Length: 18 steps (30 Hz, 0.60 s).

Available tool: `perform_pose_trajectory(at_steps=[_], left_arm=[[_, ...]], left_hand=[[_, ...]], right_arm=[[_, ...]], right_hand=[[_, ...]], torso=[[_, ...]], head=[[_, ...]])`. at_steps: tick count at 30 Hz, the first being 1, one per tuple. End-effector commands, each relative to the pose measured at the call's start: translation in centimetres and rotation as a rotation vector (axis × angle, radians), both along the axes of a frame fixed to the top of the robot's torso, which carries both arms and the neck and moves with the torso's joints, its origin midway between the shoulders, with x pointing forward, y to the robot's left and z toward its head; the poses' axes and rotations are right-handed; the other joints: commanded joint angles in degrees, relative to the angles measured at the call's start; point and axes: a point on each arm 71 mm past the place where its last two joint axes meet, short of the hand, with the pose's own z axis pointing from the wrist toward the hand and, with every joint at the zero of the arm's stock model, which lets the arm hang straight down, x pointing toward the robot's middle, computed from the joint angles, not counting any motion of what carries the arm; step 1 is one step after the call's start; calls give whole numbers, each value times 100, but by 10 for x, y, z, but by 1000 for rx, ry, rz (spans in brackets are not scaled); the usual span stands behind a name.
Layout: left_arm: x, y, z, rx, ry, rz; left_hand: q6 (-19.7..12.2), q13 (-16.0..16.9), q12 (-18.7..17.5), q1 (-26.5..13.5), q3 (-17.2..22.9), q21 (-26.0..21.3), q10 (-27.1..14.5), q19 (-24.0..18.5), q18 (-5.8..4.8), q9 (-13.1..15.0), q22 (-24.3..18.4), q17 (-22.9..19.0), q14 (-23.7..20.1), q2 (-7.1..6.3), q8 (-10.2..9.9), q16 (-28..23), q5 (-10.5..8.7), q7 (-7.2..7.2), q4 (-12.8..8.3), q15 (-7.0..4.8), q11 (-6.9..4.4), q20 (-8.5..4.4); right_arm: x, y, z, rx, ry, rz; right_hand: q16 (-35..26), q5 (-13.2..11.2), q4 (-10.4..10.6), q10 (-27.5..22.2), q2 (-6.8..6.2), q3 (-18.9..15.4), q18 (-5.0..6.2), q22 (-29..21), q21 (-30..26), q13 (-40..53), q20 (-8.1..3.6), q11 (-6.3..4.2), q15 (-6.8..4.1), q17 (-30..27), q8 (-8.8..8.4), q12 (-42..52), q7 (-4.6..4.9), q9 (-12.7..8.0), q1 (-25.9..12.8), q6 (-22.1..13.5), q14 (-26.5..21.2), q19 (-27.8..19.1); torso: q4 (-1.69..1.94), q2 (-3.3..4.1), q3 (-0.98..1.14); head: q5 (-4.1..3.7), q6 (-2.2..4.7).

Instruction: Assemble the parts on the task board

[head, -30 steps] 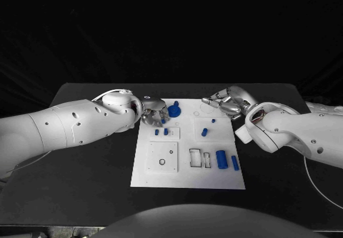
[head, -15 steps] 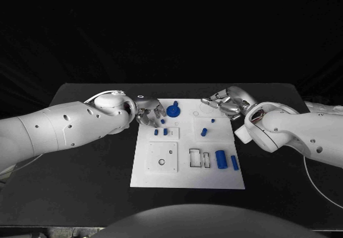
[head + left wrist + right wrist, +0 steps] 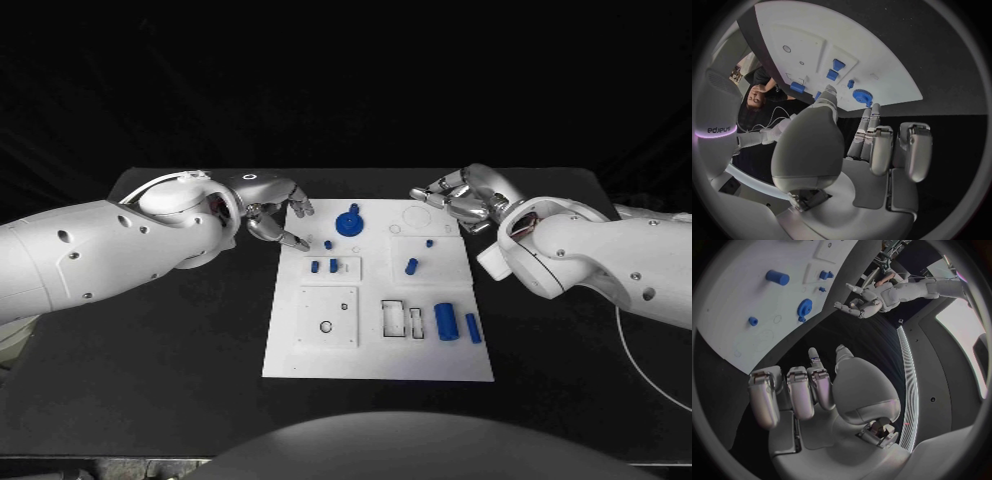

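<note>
The white task board (image 3: 378, 360) lies in the middle of the black table. A blue gear (image 3: 349, 222) sits near its far edge, with two small blue pegs (image 3: 325, 266) in a block below it. Another blue peg (image 3: 413, 266) stands further right, and two blue cylinders (image 3: 449, 322) lie near the right edge. My left hand (image 3: 274, 220) hovers at the board's far left corner, fingers apart and empty. My right hand (image 3: 454, 205) hangs over the far right corner, also holding nothing. The gear (image 3: 861, 95) and board (image 3: 879, 55) lie beyond my left hand (image 3: 879, 150). The gear (image 3: 804, 306) shows past my right hand (image 3: 804, 390).
Bare black table (image 3: 173, 340) surrounds the board on both sides and in front. Empty outlined slots (image 3: 394, 317) and a recessed plate with a small hole (image 3: 327, 318) take up the board's near half.
My left hand has moved a little up and to the left, still near the board's far left corner, with its fingers about as open as before. The right hand has barely shifted.
</note>
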Motion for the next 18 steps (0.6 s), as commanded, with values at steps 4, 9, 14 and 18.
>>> perform_pose_trajectory(at_steps=[4,9,14,18], left_arm=[[-6,8,27,-474,-45,63],[-7,15,28,-719,7,181],[-8,16,20,-824,53,250],[-9,16,15,-854,78,275]], left_hand=[[352,6,65,129,-734,-427,268,142,61,25,1303,383,106,353,54,-491,684,-48,-8,-104,-57,-51],[425,7,66,133,-732,-632,340,-24,113,27,1226,218,35,476,43,-621,732,-69,-5,-125,-80,-71],[430,5,55,73,-728,-750,355,-116,142,23,1182,154,9,527,20,-672,741,-72,-4,-131,-84,-80],[434,3,35,31,-711,-885,352,-219,175,19,1132,21,-53,566,-2,-774,742,-71,-6,-133,-83,-86]], right_arm=[[11,-1,12,-140,-104,73],[15,-4,14,-325,-202,148],[14,-8,11,-499,-255,218],[12,-11,4,-592,-251,253]], right_hand=[[23,-732,-52,-2655,18,57,-81,1507,26,-2958,-178,-152,-194,1508,108,-4132,-111,38,545,128,602,611],[23,-913,-199,-2581,-219,131,-81,1507,26,-4510,-187,-103,-153,1508,40,-5773,-142,27,962,223,602,611],[23,-900,-354,-2372,-379,283,-81,1507,26,-5667,-112,-34,-121,1508,-124,-6779,-196,-14,1246,335,602,611],[23,-980,-434,-2413,-407,386,-81,1507,26,-6082,-115,-44,-114,1508,-262,-7102,-273,-80,1378,308,602,611]], torso=[[-9,-5,2],[-2,2,-8],[0,-4,-4],[-7,-7,0]], head=[[-190,0],[-299,0],[-414,9],[-482,29]])
